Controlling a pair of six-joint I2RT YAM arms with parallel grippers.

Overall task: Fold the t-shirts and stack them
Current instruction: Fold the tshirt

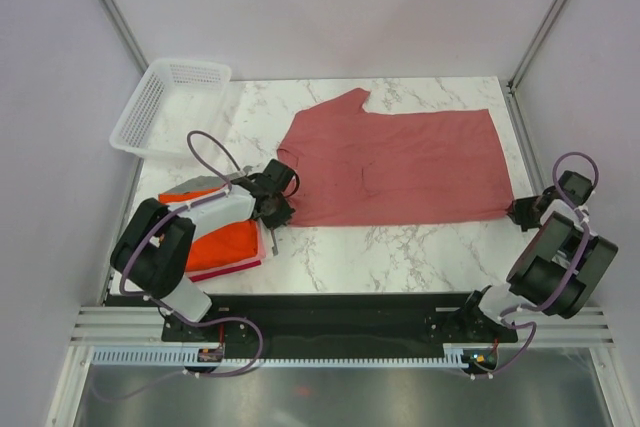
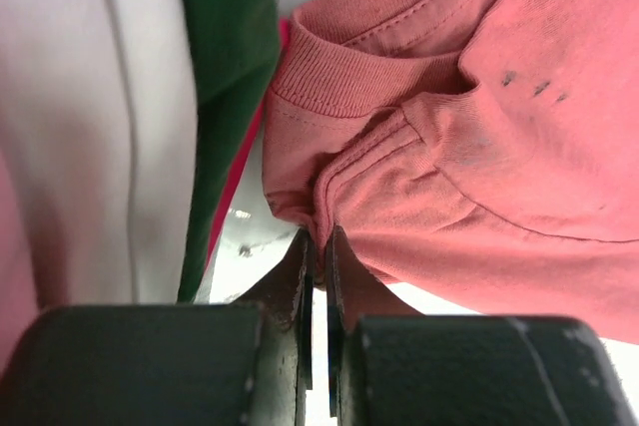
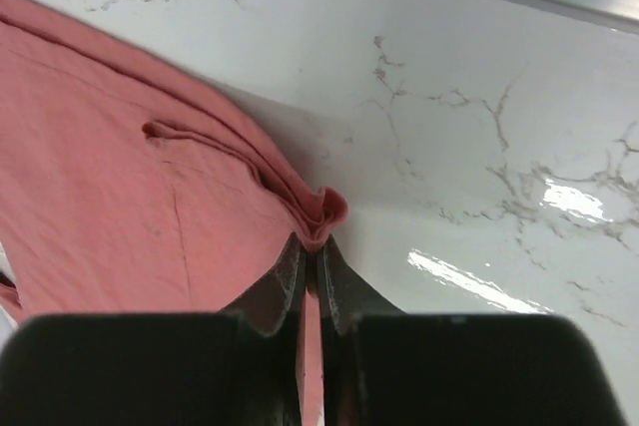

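A dusty pinkish-red t-shirt (image 1: 400,167) lies flat on the marble table, collar to the left and hem to the right, with one sleeve pointing to the back. My left gripper (image 1: 278,209) is shut on a pinch of its cloth just below the ribbed collar (image 2: 349,77); the fold runs up between the jaws at my left gripper (image 2: 321,238). My right gripper (image 1: 517,212) is shut on the bunched near hem corner (image 3: 324,212), with my right gripper (image 3: 313,246) low over the table. A stack of folded t-shirts (image 1: 225,245), orange-red on top, sits under the left arm.
A white mesh basket (image 1: 170,107) stands at the back left, partly over the table edge. Bare marble (image 1: 400,247) runs between the shirt and the near rail. Pale cloth and a dark green strip (image 2: 235,67) fill the left of the left wrist view.
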